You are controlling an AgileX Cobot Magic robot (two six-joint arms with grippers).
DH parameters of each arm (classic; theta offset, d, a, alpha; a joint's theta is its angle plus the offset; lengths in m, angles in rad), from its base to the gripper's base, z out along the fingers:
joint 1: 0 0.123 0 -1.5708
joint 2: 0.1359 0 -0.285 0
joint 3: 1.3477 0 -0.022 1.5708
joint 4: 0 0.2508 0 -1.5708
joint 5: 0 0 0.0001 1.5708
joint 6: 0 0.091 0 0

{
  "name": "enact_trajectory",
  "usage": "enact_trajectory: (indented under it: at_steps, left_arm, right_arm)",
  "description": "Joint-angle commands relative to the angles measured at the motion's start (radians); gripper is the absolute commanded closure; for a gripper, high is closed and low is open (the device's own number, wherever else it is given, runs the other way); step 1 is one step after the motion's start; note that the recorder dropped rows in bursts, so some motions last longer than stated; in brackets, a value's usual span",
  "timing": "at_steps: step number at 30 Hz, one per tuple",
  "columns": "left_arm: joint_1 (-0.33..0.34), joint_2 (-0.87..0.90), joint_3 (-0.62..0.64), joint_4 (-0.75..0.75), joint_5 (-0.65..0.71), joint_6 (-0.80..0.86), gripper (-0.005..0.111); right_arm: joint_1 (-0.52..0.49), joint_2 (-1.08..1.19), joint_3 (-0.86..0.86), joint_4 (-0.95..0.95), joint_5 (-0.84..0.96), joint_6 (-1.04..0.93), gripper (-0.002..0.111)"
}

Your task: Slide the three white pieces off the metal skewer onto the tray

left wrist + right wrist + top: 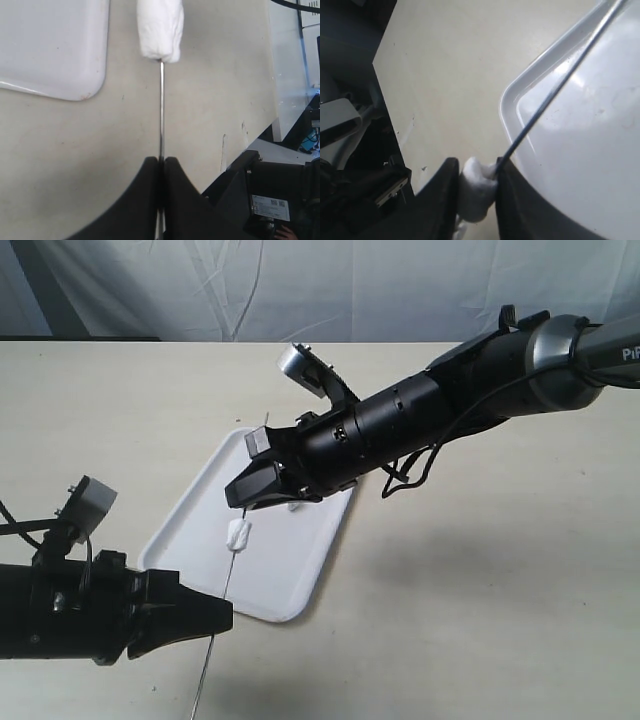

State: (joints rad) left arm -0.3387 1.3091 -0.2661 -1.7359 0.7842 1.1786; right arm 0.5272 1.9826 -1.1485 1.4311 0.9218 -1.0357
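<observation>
The thin metal skewer (226, 585) rises over the white tray (190, 515). My left gripper (228, 620) is shut on its lower end, and the jaws meet round the rod (161, 110) in the left wrist view. One white piece (238, 533) sits on the skewer just under my right gripper (232, 500). In the right wrist view that gripper (476, 162) is shut on a white piece (477, 190), both fingers touching it, with bare skewer (555, 87) beyond it over the tray (580, 125). The left wrist view shows white material (160, 30) on the rod. Other pieces are partly hidden.
My right arm (430, 405) reaches in from the right, high over the tray. A small white bit (295, 506) shows on the tray under it. The table's edge and dark equipment (365, 200) lie beyond the tray's corner. A pale curtain hangs behind the table.
</observation>
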Motion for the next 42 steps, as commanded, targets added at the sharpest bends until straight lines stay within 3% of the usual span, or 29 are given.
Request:
enact_trajectory:
  at_steps: [1,13,21,24,32,34,38,42]
  left_arm:
    - [-0.002,-0.004,-0.003,-0.009,0.012,0.007,0.107]
    - [-0.002,-0.004,0.013,0.044,0.131,-0.024,0.107]
    - [-0.002,-0.008,0.184,0.122,0.229,-0.001,0.107]
    - [-0.002,-0.016,0.262,0.083,0.236,0.051,0.107]
    - [-0.002,-0.104,0.266,0.020,0.363,0.077,0.107]
    - [-0.002,-0.123,0.266,0.000,0.344,0.075,0.107]
    - [-0.002,-0.155,0.266,-0.009,0.193,0.075,0.107]
    - [-0.002,-0.157,0.266,-0.009,0.083,0.047,0.107]
  right_arm:
    - [-0.001,-0.001,-0.003,-0.019,-0.016,-0.007,0.085]
    - [-0.003,-0.001,-0.074,-0.094,-0.183,-0.007,0.085]
    - [-0.003,-0.001,-0.093,-0.198,-0.267,0.026,0.085]
    - [-0.003,-0.001,-0.093,-0.200,-0.286,0.026,0.085]
    - [-0.003,-0.001,-0.093,-0.204,-0.359,0.026,0.085]
    - [-0.003,-0.001,-0.093,-0.204,-0.356,0.026,0.080]
    - [-0.003,-0.001,-0.093,-0.204,-0.312,0.031,0.057]
    - [-0.003,-0.001,-0.093,-0.204,-0.292,0.051,0.058]
